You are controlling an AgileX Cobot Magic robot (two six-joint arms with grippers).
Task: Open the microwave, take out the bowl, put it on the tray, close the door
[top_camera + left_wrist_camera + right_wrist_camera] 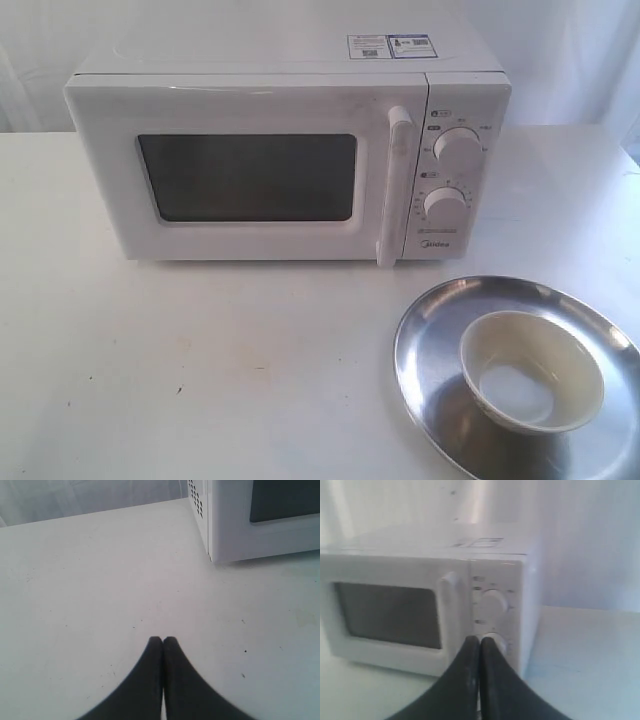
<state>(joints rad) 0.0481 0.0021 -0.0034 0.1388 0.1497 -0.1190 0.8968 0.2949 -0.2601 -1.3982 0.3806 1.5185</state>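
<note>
When gripping the bowl (532, 372), pinch its rim: likely light, slick, chippable; first unclench empty left gripper (163, 641), right gripper (479, 640).

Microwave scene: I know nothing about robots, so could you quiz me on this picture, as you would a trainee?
1. True or false: the microwave has its door shut.
2. Where does the bowl sit? A) inside the microwave B) on the tray C) on top of the microwave
3. Fill in: the left pincer and right pincer are both ____, holding nothing.
Key: 1 true; 2 B; 3 shut.
</note>
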